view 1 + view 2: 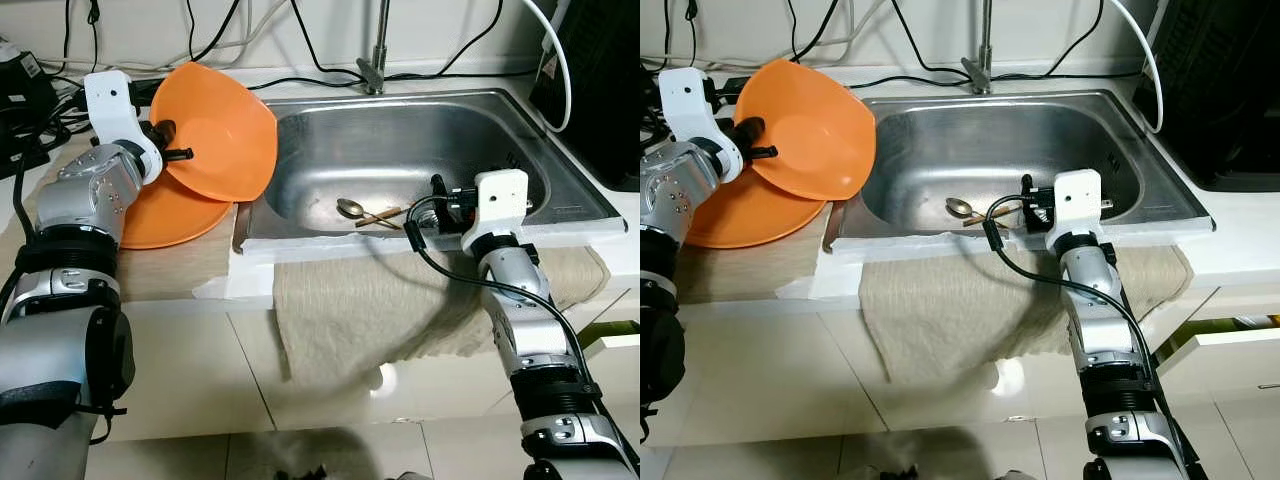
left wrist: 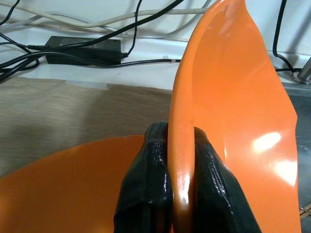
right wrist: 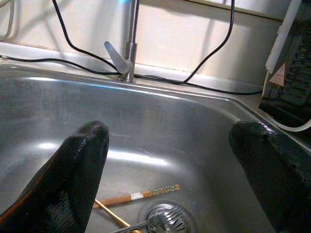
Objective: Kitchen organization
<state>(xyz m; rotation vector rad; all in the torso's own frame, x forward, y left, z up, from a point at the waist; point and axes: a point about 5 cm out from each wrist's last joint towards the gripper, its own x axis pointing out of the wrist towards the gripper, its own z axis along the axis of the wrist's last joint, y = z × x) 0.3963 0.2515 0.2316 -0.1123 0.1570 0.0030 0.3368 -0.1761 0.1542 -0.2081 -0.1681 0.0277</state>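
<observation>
My left gripper (image 1: 172, 140) is shut on the rim of an orange bowl (image 1: 220, 135), holding it tilted on edge at the left side of the steel sink (image 1: 400, 130). In the left wrist view the two black fingers (image 2: 155, 184) pinch that rim (image 2: 182, 145). Under the bowl, an orange plate (image 1: 165, 215) lies on the counter. My right gripper (image 1: 428, 210) hangs open over the sink's front part, its fingers (image 3: 73, 170) wide apart. Below it, on the sink floor, lie a metal spoon (image 1: 350, 207) and wooden chopsticks (image 3: 141, 195) beside the drain (image 3: 163, 221).
A beige cloth (image 1: 400, 300) hangs over the counter's front edge below the sink. The faucet (image 1: 375, 60) stands behind the basin, with black cables along the back wall. A black appliance (image 1: 600, 80) stands at the far right.
</observation>
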